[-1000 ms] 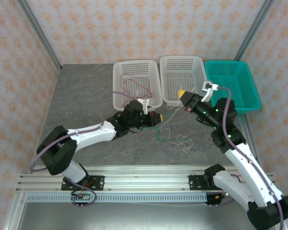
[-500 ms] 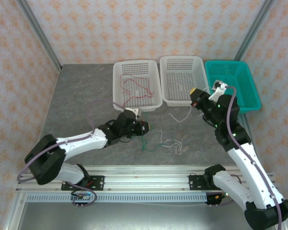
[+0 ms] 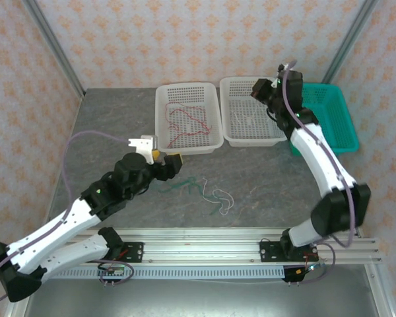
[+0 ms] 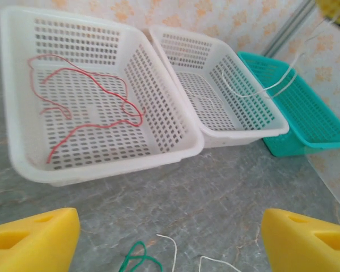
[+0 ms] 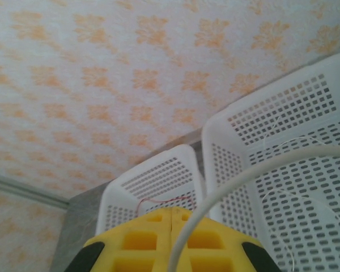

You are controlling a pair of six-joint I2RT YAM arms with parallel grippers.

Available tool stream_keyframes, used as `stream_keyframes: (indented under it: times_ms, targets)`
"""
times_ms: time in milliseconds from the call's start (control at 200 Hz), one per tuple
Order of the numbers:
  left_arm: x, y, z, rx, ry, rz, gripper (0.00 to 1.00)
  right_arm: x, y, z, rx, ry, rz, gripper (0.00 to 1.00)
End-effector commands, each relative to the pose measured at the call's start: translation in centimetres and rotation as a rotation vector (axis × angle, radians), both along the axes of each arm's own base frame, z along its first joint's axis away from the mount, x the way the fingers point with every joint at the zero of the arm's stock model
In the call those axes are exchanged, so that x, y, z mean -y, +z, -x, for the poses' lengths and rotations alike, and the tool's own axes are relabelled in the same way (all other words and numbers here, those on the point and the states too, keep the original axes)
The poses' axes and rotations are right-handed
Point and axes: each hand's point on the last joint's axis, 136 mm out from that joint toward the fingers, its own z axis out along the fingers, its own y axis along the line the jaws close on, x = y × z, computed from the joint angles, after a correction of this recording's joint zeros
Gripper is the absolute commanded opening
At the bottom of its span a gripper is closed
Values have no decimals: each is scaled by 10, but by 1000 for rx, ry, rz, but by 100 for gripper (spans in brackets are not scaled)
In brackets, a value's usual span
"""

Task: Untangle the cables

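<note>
Evidently stood at the sorting step, with one strand being delivered. Found the right gripper (image 5: pixel 171 229) pressed shut on the white cable (image 5: pixel 294 154), held high above the middle white basket (image 3: pixel 251 140), the loose end hanging down inside it. Saw the left gripper (image 3: pixel 166 160) spread wide and holding nothing, hovering fairly high over the table (image 3: pixel 112 125), just beside the teal-green cable (image 3: pixel 177 187). Noted a second white cable (image 3: pixel 219 198) lying near the green one on the table; could not tell whether touching or apart. Found the red cable (image 3: pixel 185 122) lying alone in the left white basket (image 3: pixel 198 146). Judged the next move to call for letting the held cable drop into its basket, then for a low, exact pinch on the green strand, probably meant for the teal basket (image 3: pixel 333 122). Judged all of them string-thin and floppy, resting in loose curls
</note>
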Motion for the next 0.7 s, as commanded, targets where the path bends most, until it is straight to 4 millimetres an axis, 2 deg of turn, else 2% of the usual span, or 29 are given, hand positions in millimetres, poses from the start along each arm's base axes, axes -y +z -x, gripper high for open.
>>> stream_keyframes:
  times_ms: [0,20,60,105,120,160,210,340,415,450,485,596,696]
  targets:
    - [-20,-12,7,-5,45,-55,84,-6,-44,-36,-140,58,-28,2]
    - [-19,-13,8,-4,38,-49,84,-9,-53,-41,-170,78,-28,8]
    - [-17,-11,10,1,22,-35,84,-16,-69,-50,-229,117,-21,28]
    - [-13,-9,11,9,1,-27,85,-13,-84,-57,-305,99,3,46]
    - [-12,-8,12,11,-9,-25,84,-10,-90,-57,-335,85,17,50]
    - [-9,-6,13,19,-27,-23,84,-4,-91,-59,-376,52,43,62]
    - [-6,-2,14,27,-51,-20,85,6,-87,-57,-405,8,77,69]
    - [6,7,13,58,-104,-6,89,15,-60,-35,-378,-20,88,77]
    - [15,9,10,73,-131,-1,90,10,-45,-10,-351,13,56,77]
    - [18,9,8,75,-140,-2,90,9,-46,3,-345,22,36,77]
    - [22,8,5,77,-143,-7,91,11,-41,20,-323,17,17,77]
    - [33,4,-4,70,-166,-29,91,16,-46,79,-305,7,-26,72]
    - [47,-6,-11,42,-199,-53,91,11,-64,140,-337,32,7,68]
